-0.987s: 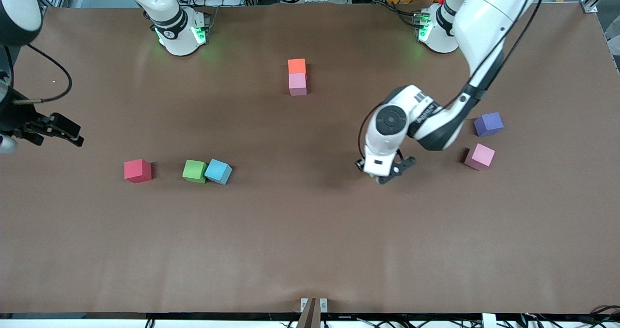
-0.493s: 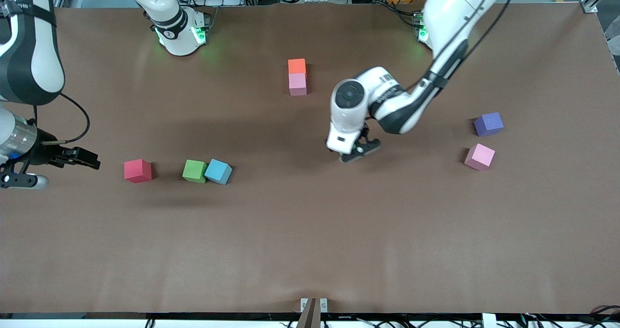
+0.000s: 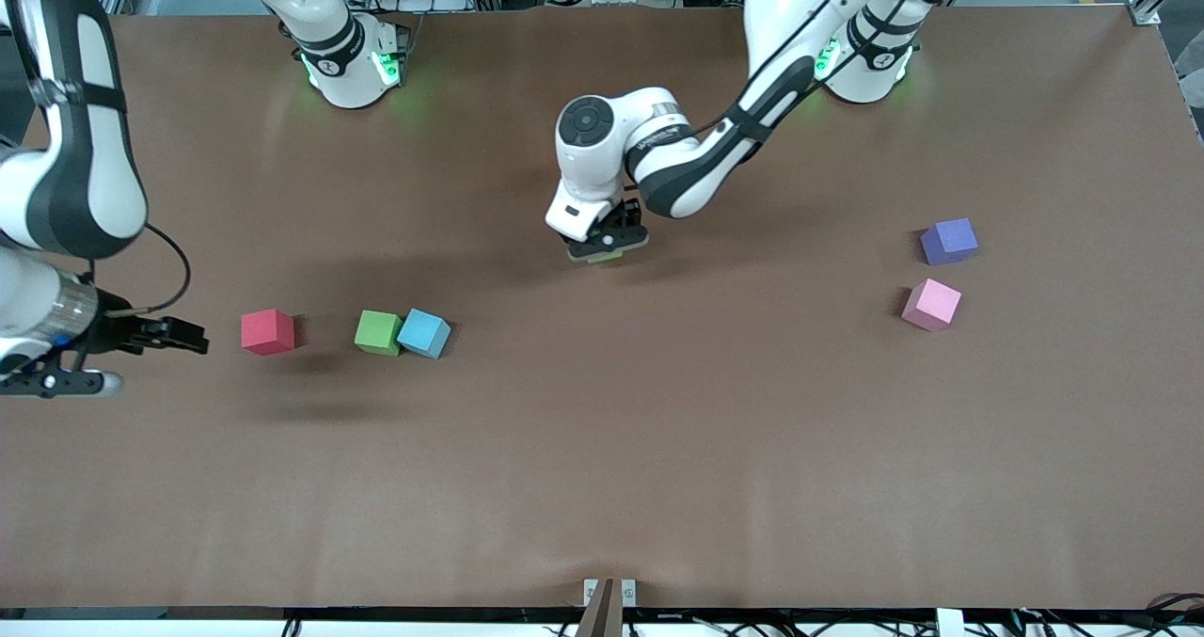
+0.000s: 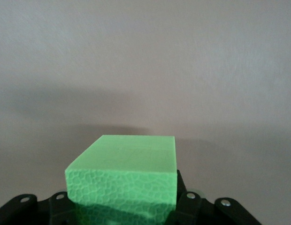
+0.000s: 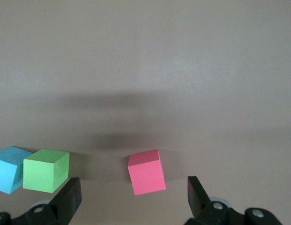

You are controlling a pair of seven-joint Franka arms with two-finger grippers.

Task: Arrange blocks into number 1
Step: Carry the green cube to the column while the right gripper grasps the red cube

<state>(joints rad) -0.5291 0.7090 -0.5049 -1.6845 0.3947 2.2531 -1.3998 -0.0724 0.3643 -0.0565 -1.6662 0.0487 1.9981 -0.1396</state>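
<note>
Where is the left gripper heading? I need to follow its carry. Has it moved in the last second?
Yes. The left gripper, shut on a green block, has moved toward the robots' bases and the right arm's end, away from the pink block.

The left hand (image 3: 607,246) hangs over the middle of the desk (image 3: 602,477) with the held block (image 4: 122,173) clamped between its fingers. Toward the right arm's end, three things lie in a row, all about equally near the front camera. The end block (image 3: 268,331) stands alone, closest to that end. The paired block (image 3: 378,332) touches the paired cube (image 3: 423,334), which sits on its side toward the left arm's end. The right hand (image 3: 155,359) hovers over the desk's edge just beside the end block. Toward the left arm's end, the nearer block (image 3: 931,305) lies nearer the front camera than the farther cube (image 3: 948,241), close by but apart.
</note>
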